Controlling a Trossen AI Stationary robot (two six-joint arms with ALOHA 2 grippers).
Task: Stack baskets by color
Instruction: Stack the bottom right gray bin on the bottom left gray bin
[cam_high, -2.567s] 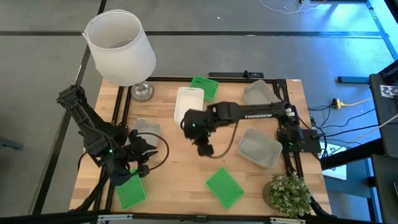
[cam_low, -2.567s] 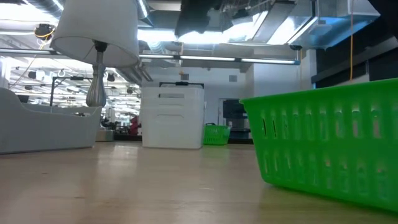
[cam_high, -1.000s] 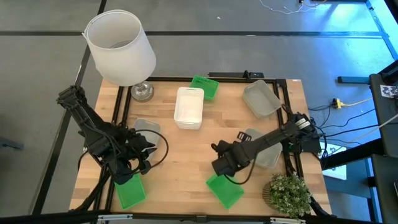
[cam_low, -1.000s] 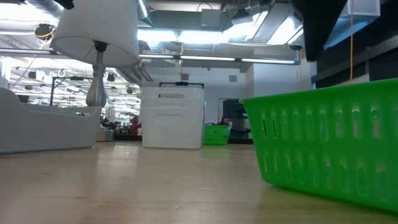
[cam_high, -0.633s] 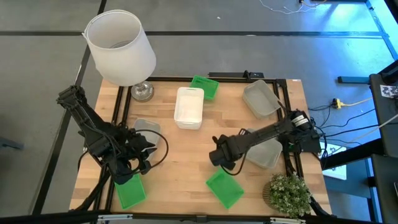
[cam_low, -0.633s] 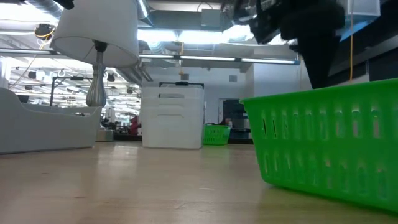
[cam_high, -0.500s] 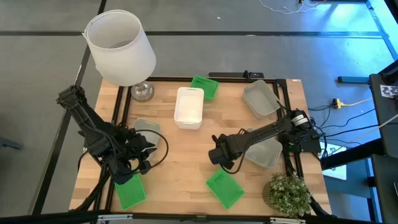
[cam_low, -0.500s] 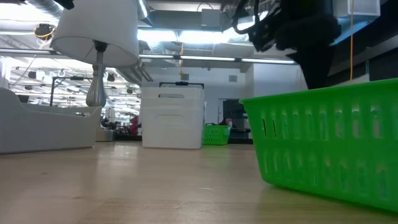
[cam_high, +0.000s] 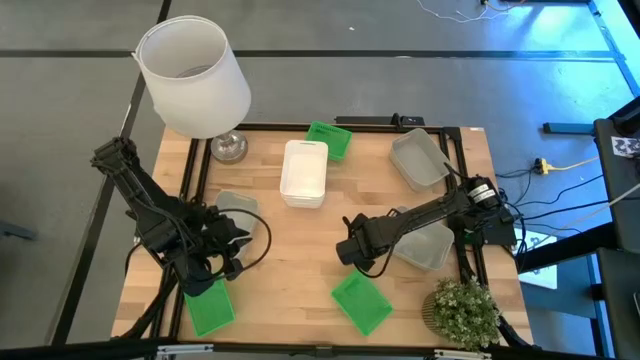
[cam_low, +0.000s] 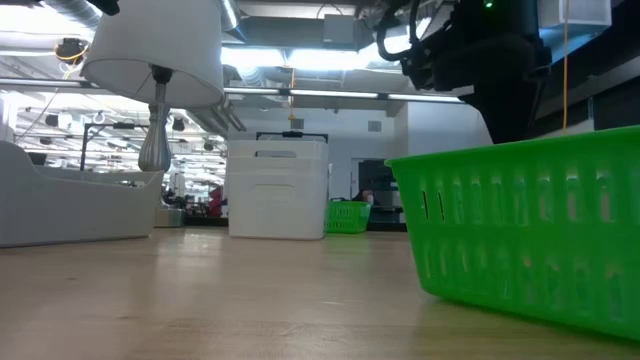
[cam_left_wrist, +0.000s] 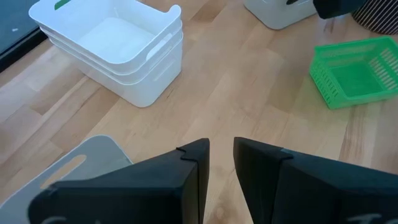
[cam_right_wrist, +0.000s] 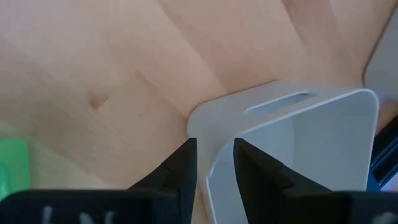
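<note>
Three green baskets lie apart: one at the near middle (cam_high: 361, 304), one at the near left (cam_high: 210, 307), one at the far edge (cam_high: 329, 139). White baskets (cam_high: 304, 172) sit nested, far middle. Grey baskets lie at the far right (cam_high: 420, 158), the right (cam_high: 428, 245) and the left (cam_high: 234, 204). My right gripper (cam_right_wrist: 214, 158) is open and points down, one finger on either side of the right grey basket's end wall (cam_right_wrist: 205, 134) near a corner. My left gripper (cam_left_wrist: 221, 155) hangs open above the left grey basket (cam_left_wrist: 74, 165), with nothing between its fingers.
A big white lampshade on a metal foot (cam_high: 194, 74) stands at the far left corner. A potted plant (cam_high: 463, 310) stands at the near right corner. Bare wood (cam_high: 290, 260) lies between the two arms. A black frame (cam_high: 340, 124) rims the table.
My right gripper has come down and shifted to the right and a little toward the table's near edge, rolling its wrist as it went. It now stands over the right grey basket's end. No basket has moved.
</note>
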